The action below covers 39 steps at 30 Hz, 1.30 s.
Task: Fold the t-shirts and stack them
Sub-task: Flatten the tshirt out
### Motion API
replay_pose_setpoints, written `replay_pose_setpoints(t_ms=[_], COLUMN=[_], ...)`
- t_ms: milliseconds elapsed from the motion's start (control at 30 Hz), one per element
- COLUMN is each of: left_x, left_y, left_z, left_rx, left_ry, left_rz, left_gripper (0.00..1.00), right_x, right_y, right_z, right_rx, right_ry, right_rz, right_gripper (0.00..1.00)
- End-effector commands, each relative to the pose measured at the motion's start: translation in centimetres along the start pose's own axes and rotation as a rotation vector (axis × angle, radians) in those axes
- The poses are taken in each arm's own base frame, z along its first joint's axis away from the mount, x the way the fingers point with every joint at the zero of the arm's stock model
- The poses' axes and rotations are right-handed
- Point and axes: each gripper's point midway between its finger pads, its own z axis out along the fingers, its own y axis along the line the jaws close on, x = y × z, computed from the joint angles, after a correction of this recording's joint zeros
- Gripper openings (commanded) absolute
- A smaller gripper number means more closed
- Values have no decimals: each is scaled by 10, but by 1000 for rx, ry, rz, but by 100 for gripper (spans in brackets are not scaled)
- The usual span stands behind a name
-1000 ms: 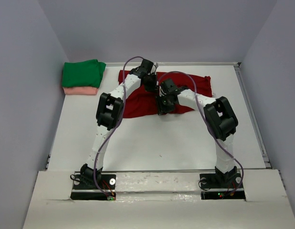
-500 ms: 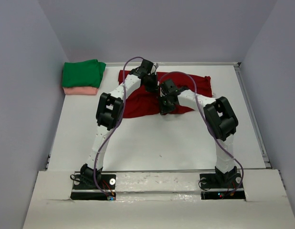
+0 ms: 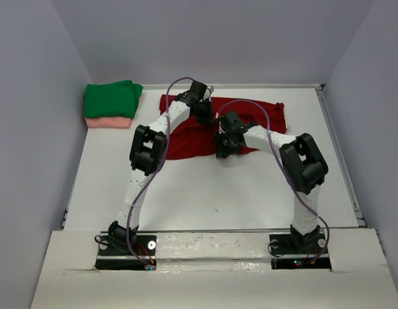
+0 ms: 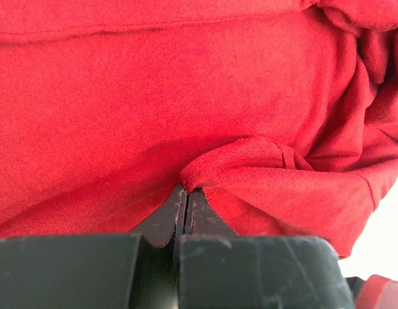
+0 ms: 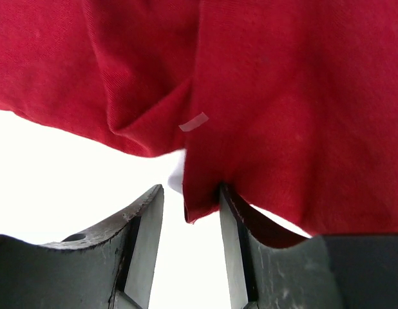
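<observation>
The dark red t-shirt (image 3: 258, 114) lies spread and partly bunched at the back middle of the white table (image 3: 212, 193). My left gripper (image 3: 204, 116) reaches over its middle. In the left wrist view the left gripper (image 4: 187, 191) is shut, pinching a raised fold of the red cloth (image 4: 154, 96). My right gripper (image 3: 223, 149) sits at the shirt's near edge. In the right wrist view it (image 5: 190, 190) stands open, and a corner of the red shirt (image 5: 283, 96) hangs between its fingers (image 5: 147, 212), against the right one. The green t-shirt (image 3: 112, 98) lies folded on the folded pink t-shirt (image 3: 109, 121).
The green and pink stack sits at the back left corner, against the grey side wall (image 3: 31, 129). Grey walls close in the table on the left, back and right. Bare white tabletop (image 5: 57, 180) shows under the shirt's near edge.
The right arm has shifted a little towards the near right along the shirt's edge. The left arm holds its place, still pinching the cloth.
</observation>
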Motion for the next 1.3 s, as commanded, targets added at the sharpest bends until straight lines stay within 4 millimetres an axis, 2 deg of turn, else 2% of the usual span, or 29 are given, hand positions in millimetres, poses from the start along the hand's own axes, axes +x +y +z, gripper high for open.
replay_pose_setpoints(t_ms=[0,300,500,600,633,700,800,933,1100,1267], left_x=[0,6,7,9,11,11,13,5,-13,-10], left_y=[-3,1,2,3,4,5,9,16,8,11], left_z=[1,3,5,7,9,9,10,0,-19,-16], left_rx=[31,21,23,22,21,17,1,-70,-85,-91], left_ry=[4,17,21,26,31,30,35,-2,-54,-41], left_rz=[-9,-8,-9,-11,-11,-11,-22,-29,-15,-24], left_gripper=[0,0,0,0,0,0,0,0,0,0], right_x=[5,-9,-12,-13,-12,-13,-13,-15,-22,-35], right_y=[-9,-9,-10,-10,-11,-10,-11,-23,-26,-27], right_z=[-7,-11,-14,-15,-15,-15,-16,-21,-37,-57], right_rx=[41,55,65,68,70,69,75,146,172,197], right_ry=[-9,-44,-51,-54,-53,-56,-53,-72,-104,-142], right_rz=[15,19,19,21,23,25,29,42,44,35], right_gripper=[46,38,27,14,6,0,0,0,0,0])
